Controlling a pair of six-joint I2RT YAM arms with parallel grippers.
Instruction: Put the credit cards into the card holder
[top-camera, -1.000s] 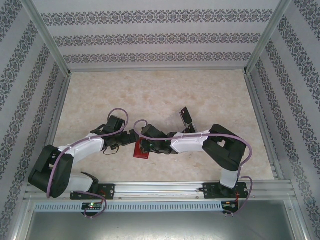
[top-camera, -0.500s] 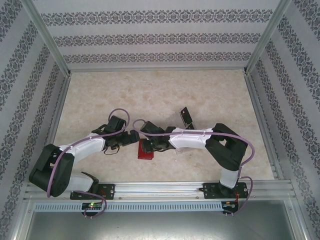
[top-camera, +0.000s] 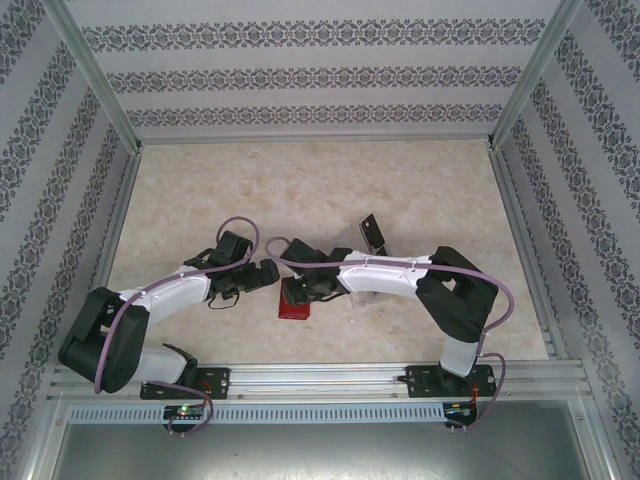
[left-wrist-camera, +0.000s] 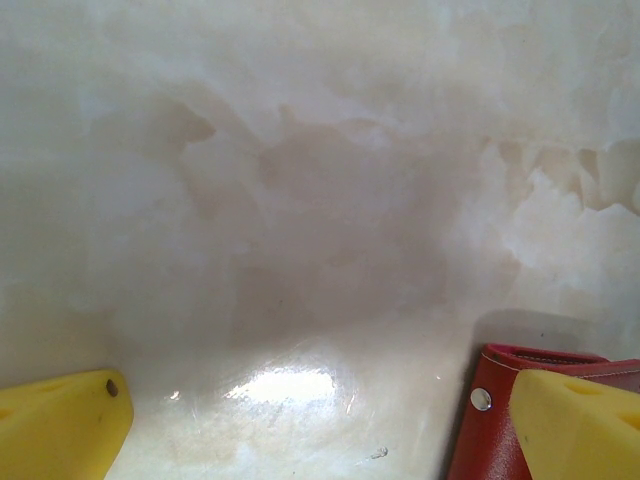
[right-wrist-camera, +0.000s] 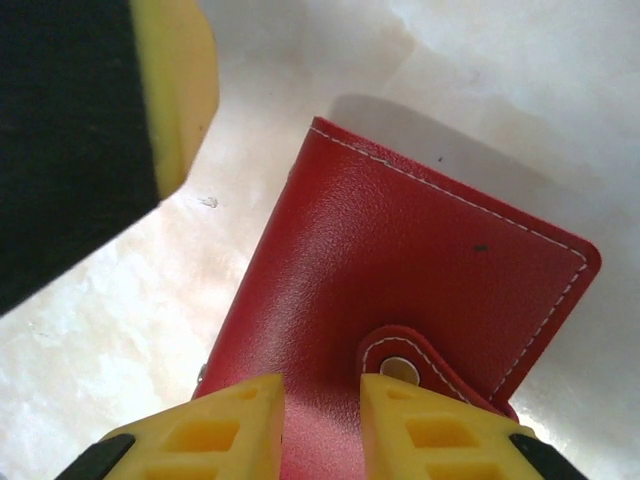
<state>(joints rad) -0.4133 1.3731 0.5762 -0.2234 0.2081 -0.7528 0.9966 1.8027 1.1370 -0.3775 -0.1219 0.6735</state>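
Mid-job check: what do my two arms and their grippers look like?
The left arm and right arm have white shells, black joints and a looping lilac cable each. The left gripper and right gripper carry blocky yellow fingers; the right's have square recesses.

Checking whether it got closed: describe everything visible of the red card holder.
The card holder is a red, leather-like folding wallet with pale stitching along its edges. It lies flat and folded shut on the marbled table, its tab with a metal snap on top. The right gripper hovers at its tab-side edge, jaws slightly apart; contact is unclear.
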